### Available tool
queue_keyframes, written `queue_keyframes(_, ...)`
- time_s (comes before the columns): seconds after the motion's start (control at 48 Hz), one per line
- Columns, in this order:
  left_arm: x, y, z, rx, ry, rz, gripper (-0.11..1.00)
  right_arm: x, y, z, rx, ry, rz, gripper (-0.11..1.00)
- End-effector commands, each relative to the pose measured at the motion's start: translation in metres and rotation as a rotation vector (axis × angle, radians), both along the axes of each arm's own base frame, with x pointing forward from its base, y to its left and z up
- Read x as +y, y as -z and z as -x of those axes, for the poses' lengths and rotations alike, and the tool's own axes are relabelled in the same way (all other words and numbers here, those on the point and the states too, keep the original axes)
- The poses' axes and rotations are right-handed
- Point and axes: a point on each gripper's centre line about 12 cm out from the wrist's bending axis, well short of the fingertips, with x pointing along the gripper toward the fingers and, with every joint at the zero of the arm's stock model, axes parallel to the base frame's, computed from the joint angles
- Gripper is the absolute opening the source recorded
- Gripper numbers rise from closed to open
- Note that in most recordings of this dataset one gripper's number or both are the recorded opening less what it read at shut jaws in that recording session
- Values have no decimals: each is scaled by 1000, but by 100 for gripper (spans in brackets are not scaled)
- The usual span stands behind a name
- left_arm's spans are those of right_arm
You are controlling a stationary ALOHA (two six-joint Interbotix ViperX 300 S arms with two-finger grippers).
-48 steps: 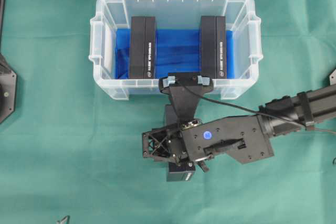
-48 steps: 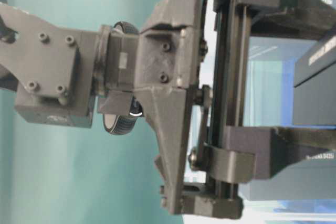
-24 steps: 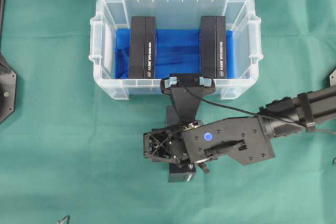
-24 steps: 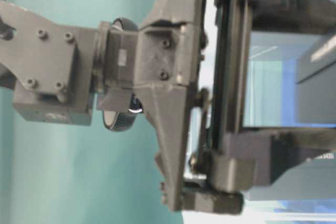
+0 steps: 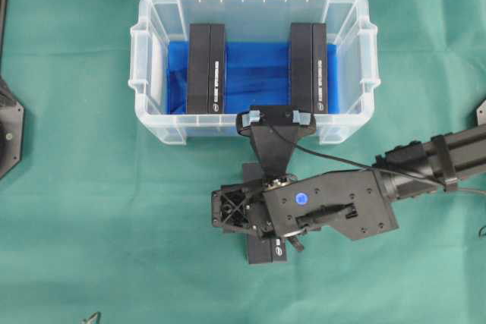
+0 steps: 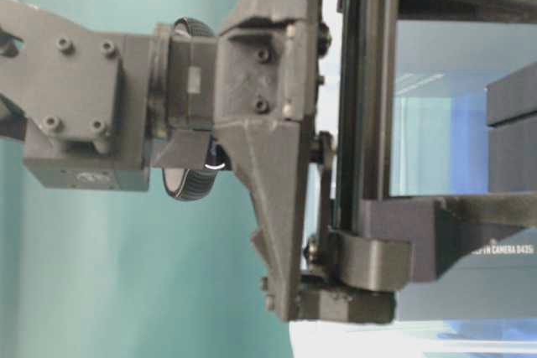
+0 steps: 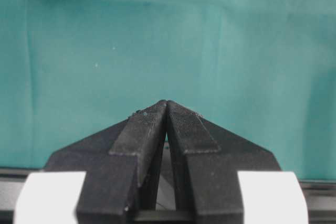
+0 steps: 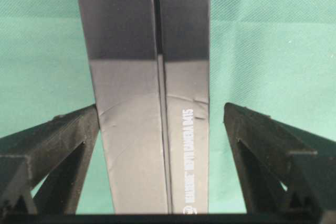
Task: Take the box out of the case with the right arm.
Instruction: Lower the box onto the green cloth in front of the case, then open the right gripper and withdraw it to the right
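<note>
The right arm reaches low over the table, just outside the case; its jaws stand open astride the box. Left jaws closed.

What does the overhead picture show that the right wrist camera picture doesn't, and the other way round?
Of the two, only the overhead view shows the clear case with two black boxes standing in it, plus the long right arm.

Of the two, only the right wrist view shows the right gripper with its fingers spread open; the right one stands clear of the third box.

Both show that box lying on the green cloth, outside the case.
</note>
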Motion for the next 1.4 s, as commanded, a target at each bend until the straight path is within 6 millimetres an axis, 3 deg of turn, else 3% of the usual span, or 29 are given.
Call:
queue_keyframes(0.0, 1, -5, -1, -17, -2, -1, 2, 2, -27, 1, -57, -8, -13, 88)
queue_keyframes(0.5, 1, -5, -1, -17, -3, 0, 2, -22, -111, 20, -86, 5, 54, 88)
queue_keyframes(0.813, 1, -5, -1, -19, -5, 0, 2, -27, -115, 20, -79, -29, 65, 87)
queue_keyframes(0.959, 1, -5, -1, -18, -5, 1, 2, -29, -117, 29, -71, -42, 69, 87)
queue_keyframes(1.188, 1, -5, 0, -20, -5, 0, 2, -27, -120, 67, -56, -48, 69, 87)
queue_keyframes(1.376, 1, -5, 1, -23, -4, -1, 2, -30, -119, 110, -33, -60, 69, 87)
